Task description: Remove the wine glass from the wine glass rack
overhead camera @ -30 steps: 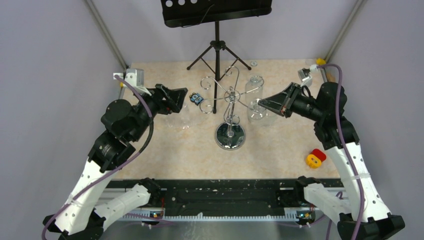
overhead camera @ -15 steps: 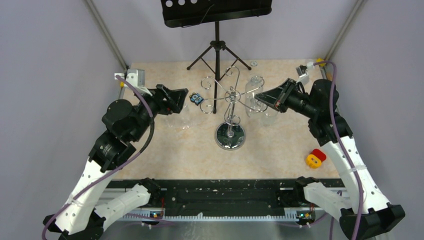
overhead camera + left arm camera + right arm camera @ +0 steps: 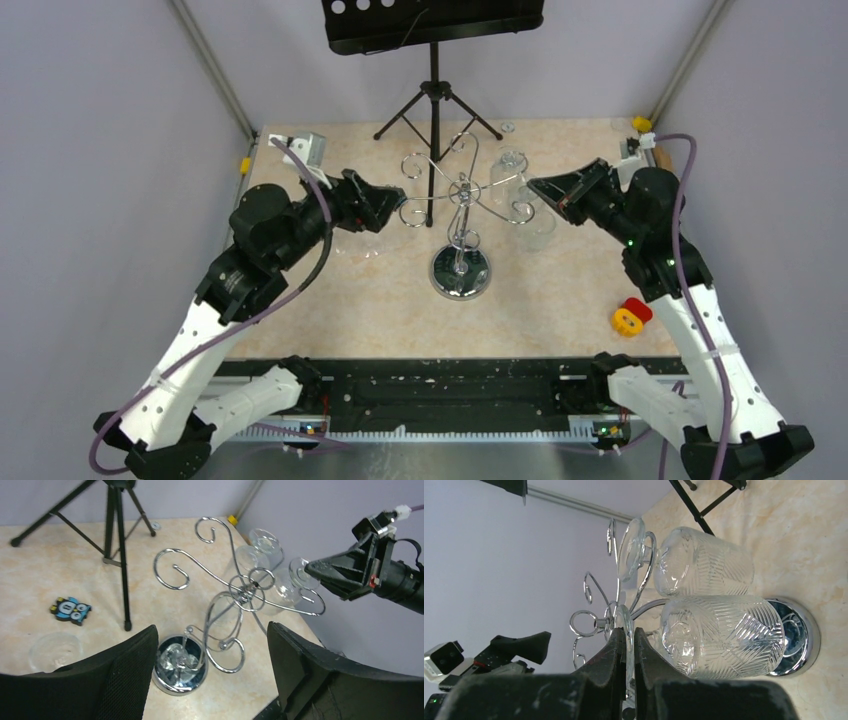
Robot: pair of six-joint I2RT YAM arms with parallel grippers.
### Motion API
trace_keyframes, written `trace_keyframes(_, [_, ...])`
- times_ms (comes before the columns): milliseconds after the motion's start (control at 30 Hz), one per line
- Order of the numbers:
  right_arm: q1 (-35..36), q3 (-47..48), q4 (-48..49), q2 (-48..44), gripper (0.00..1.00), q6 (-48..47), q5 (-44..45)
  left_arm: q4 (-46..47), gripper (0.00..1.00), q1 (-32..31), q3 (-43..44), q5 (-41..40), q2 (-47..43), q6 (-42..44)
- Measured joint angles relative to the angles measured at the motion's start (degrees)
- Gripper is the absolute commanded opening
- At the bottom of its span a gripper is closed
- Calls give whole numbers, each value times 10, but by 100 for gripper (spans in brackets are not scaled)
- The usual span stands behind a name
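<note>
The chrome wine glass rack (image 3: 461,192) stands mid-table on its round mirror base (image 3: 461,273). Its curled arms also show in the left wrist view (image 3: 245,587). A ribbed wine glass (image 3: 724,636) hangs upside down at the rack's right arm. My right gripper (image 3: 627,630) is shut on its flat foot (image 3: 298,570). From above, its bowl (image 3: 537,228) sits just below the right gripper (image 3: 537,186). I cannot tell whether the foot still rests on the hook. A second glass (image 3: 706,567) hangs behind it. My left gripper (image 3: 388,208) is open and empty, left of the rack.
A black tripod music stand (image 3: 433,100) is behind the rack. A clear glass (image 3: 54,651) stands on the table under my left arm. A small blue and yellow toy (image 3: 70,609) lies near it. A red and yellow object (image 3: 631,316) sits at the right.
My left arm has swung forward and to the right, closer to the rack. My right gripper has moved a little toward the back of the table.
</note>
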Motion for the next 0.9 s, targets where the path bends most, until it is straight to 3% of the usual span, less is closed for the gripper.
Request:
trace_keyframes(233, [0, 6, -30, -42, 0, -1, 35, 39, 88, 0, 1, 125, 42, -52])
trace_keyframes(500, [0, 37, -70, -71, 0, -36, 37, 184, 89, 0, 1, 283, 116, -173])
trace_keyframes(900, [0, 94, -45, -109, 0, -85, -41, 339, 80, -55, 25, 347, 224, -290])
